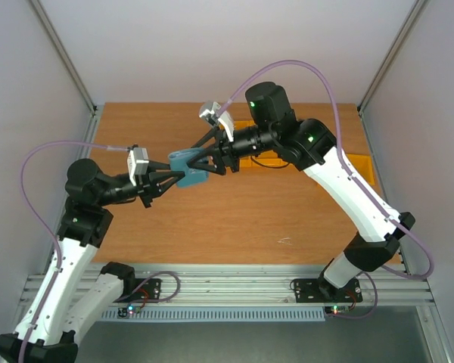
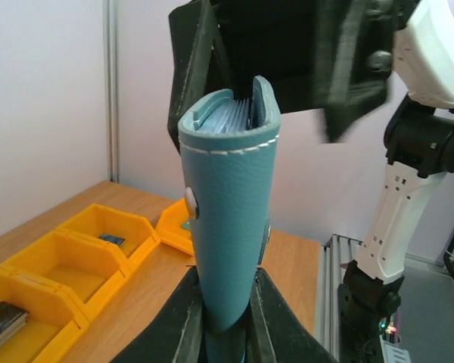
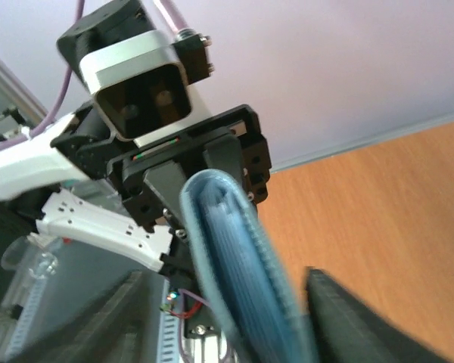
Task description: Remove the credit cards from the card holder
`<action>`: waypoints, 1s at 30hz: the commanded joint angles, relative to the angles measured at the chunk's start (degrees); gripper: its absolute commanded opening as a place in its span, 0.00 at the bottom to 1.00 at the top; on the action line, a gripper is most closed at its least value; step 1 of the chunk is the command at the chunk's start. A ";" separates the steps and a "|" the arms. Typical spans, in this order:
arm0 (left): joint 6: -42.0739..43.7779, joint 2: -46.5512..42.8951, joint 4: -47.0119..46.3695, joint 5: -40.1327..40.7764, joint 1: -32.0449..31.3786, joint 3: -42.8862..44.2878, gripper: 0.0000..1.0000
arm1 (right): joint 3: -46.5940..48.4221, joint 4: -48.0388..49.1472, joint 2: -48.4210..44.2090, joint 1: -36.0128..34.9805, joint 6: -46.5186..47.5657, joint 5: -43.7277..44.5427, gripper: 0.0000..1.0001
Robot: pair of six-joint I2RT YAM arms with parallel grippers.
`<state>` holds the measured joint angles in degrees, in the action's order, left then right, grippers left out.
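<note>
The teal card holder (image 1: 188,169) is held folded above the table between the two arms. My left gripper (image 1: 170,178) is shut on its lower end (image 2: 231,227), with both fingers (image 2: 183,310) pressed against the leather. My right gripper (image 1: 199,161) is open. It straddles the holder's far end (image 3: 242,265), and a gap shows beside each of its fingers (image 3: 348,318). Thin pale-blue layered edges (image 2: 231,113) show in the holder's open top. I cannot tell whether they are the credit cards or pocket layers.
Yellow bins (image 2: 83,257) stand in a row along the table's right side (image 1: 363,170). One holds a dark stack (image 2: 4,321), another a small blue item (image 2: 110,239). The wooden table (image 1: 250,219) lies below, with grey enclosure walls on both sides.
</note>
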<state>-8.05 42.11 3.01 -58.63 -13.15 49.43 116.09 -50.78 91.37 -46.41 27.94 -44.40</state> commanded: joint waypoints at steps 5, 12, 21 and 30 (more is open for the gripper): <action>0.31 -0.38 -2.39 1.11 -0.95 -0.24 0.09 | 0.61 -0.03 -0.32 -0.36 0.70 0.17 0.01; -0.32 -1.22 -0.58 -5.48 -1.07 -0.47 0.40 | 2.52 -6.58 -2.32 -0.37 8.88 -3.11 0.01; 0.10 0.59 0.75 -3.75 -5.42 0.05 0.35 | 4.27 -5.61 -0.93 -0.34 9.34 -7.31 0.01; -2.15 0.44 -0.93 4.22 -7.33 -0.96 0.00 | 3.33 -4.19 -2.19 -0.34 5.50 16.94 0.32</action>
<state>-8.80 42.70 4.38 -60.95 -19.77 49.04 118.58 -57.91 91.09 -46.35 36.29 -45.74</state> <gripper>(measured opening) 0.079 0.144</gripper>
